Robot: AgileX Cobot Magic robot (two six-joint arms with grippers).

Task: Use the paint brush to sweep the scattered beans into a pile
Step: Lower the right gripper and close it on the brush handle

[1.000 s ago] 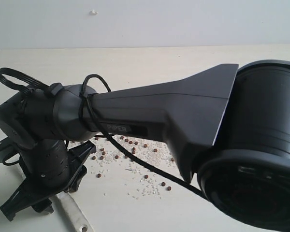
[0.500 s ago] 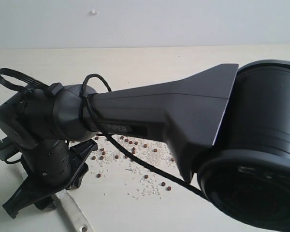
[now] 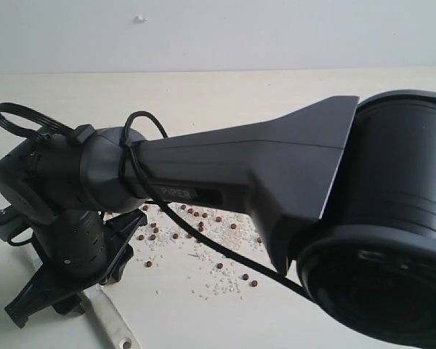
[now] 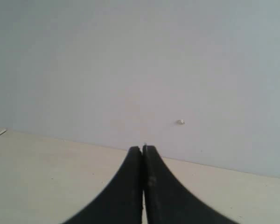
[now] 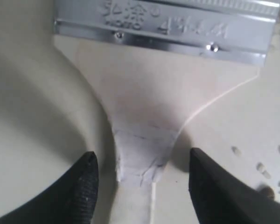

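The paint brush lies flat on the table; its silver ferrule (image 5: 163,28) and pale cream handle (image 5: 144,116) fill the right wrist view. My right gripper (image 5: 142,156) is open, one finger on each side of the handle's narrow neck, not touching it. From the exterior view this gripper (image 3: 51,305) reaches down at the lower left, and the end of the handle (image 3: 112,327) sticks out under it. The beans (image 3: 196,233), brown with white grains, lie scattered just right of it; a few (image 5: 268,191) show beside the handle. My left gripper (image 4: 143,148) is shut on nothing, facing the wall.
The right arm's dark body (image 3: 276,174) crosses most of the exterior view and hides part of the table (image 3: 276,94). A grey wall (image 3: 276,36) with a small mark (image 3: 139,18) stands behind the table.
The right gripper has shifted very slightly over the brush handle. The beans and the brush have not moved.
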